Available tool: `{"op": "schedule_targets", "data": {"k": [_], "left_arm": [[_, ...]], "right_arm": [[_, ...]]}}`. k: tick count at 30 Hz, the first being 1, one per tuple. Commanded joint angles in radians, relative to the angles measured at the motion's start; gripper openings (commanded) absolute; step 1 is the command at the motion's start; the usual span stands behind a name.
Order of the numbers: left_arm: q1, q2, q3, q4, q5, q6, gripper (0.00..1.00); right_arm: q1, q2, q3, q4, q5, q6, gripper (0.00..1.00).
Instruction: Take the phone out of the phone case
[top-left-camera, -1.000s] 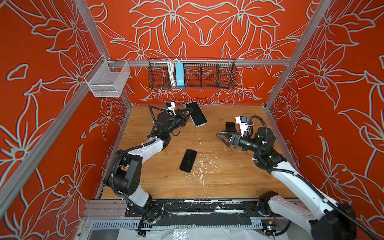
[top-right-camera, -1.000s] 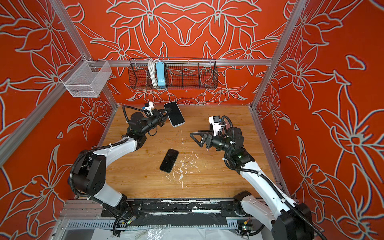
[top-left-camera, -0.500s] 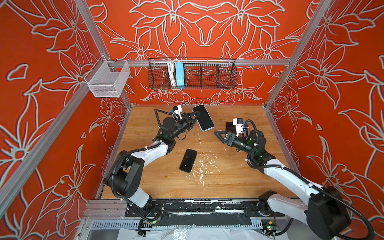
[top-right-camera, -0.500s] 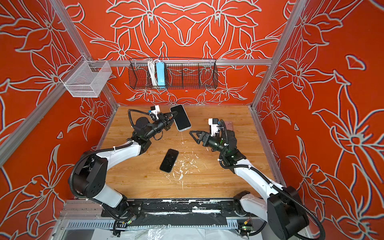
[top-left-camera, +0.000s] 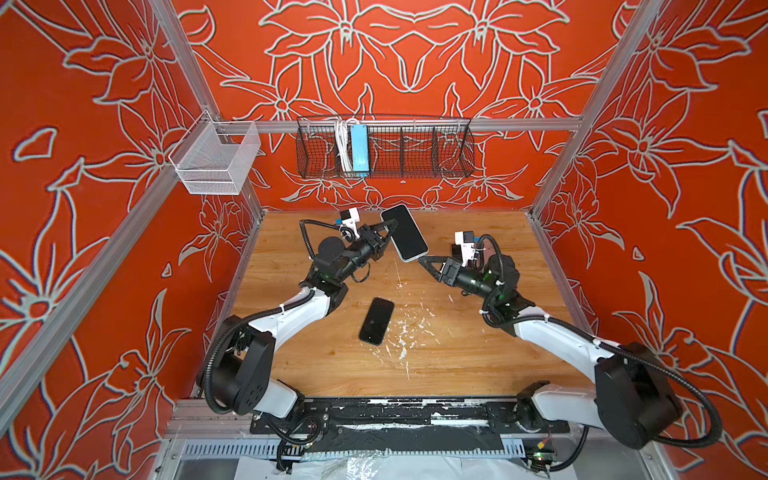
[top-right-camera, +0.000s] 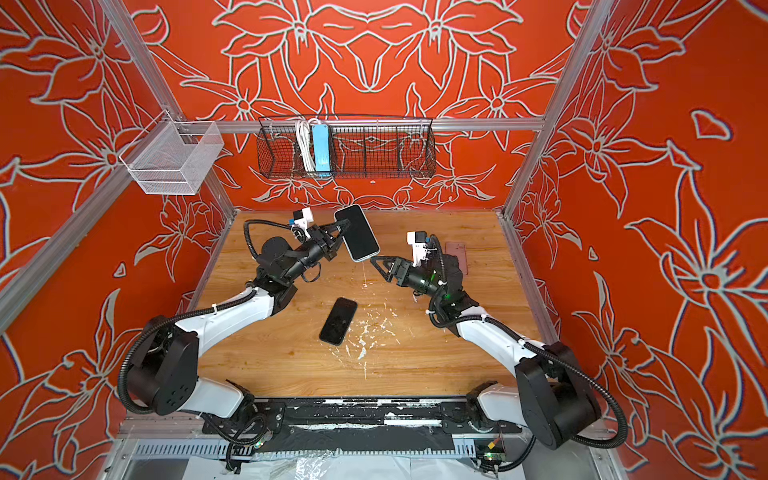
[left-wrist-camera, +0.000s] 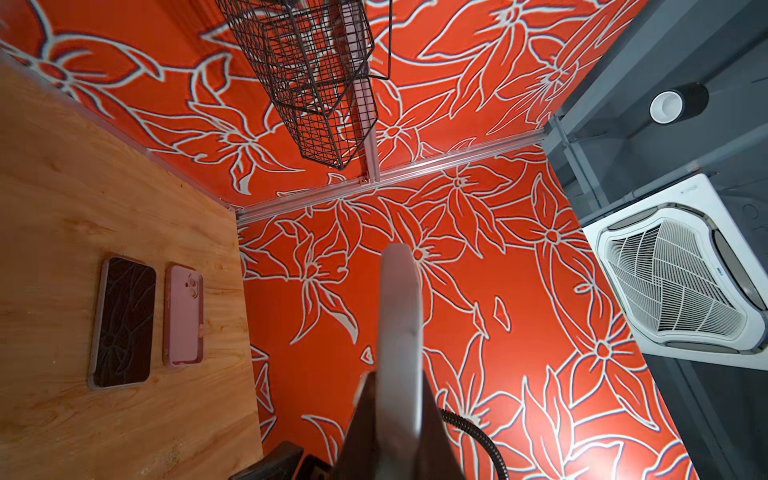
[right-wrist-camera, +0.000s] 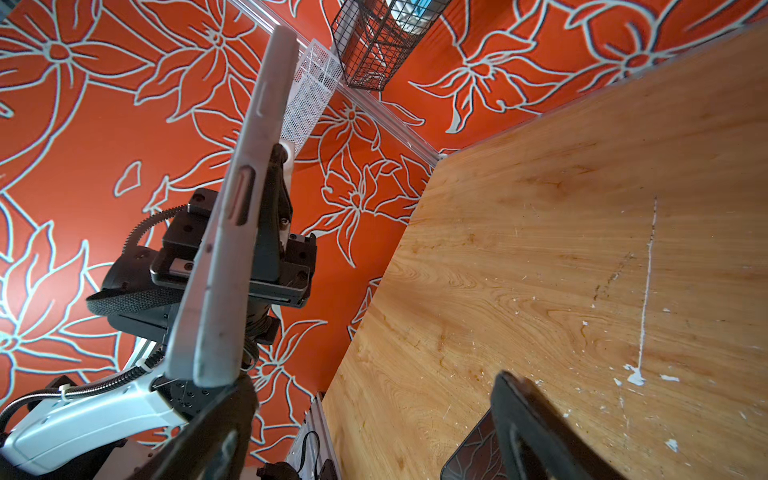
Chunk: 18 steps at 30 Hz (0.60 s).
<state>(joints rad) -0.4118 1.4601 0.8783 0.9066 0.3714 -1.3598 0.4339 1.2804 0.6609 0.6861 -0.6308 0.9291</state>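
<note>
Two grippers shared the job: the left gripper (top-left-camera: 383, 240) was clamped on the cased phone (top-left-camera: 404, 232), tilted above the table (top-left-camera: 457, 365), the right gripper (top-left-camera: 430, 268) open beside its lower corner; wisest was hooking only the case (right-wrist-camera: 232, 232) lip, peeling gently

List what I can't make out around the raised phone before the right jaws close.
Raised phone, back: turned away in both top views; wrist views show only its edge.
Right jaws: blurred and cut off by the right wrist view's edge; contact with the phone unclear.
Pink case: partly behind the right arm in a top view; whether it's empty, cannot tell.
</note>
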Motion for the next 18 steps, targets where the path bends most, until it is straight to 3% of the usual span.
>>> {"op": "schedule_targets", "data": {"k": [1, 18], "left_arm": [[-0.009, -0.044, -0.005, 0.055, -0.014, 0.020, 0.00], [-0.014, -0.014, 0.045, 0.031, -0.002, 0.030, 0.00]], "right_arm": [[0.006, 0.007, 0.041, 0.075, -0.041, 0.027, 0.89], [0.006, -0.043, 0.051, 0.030, -0.097, -0.014, 0.89]]}}
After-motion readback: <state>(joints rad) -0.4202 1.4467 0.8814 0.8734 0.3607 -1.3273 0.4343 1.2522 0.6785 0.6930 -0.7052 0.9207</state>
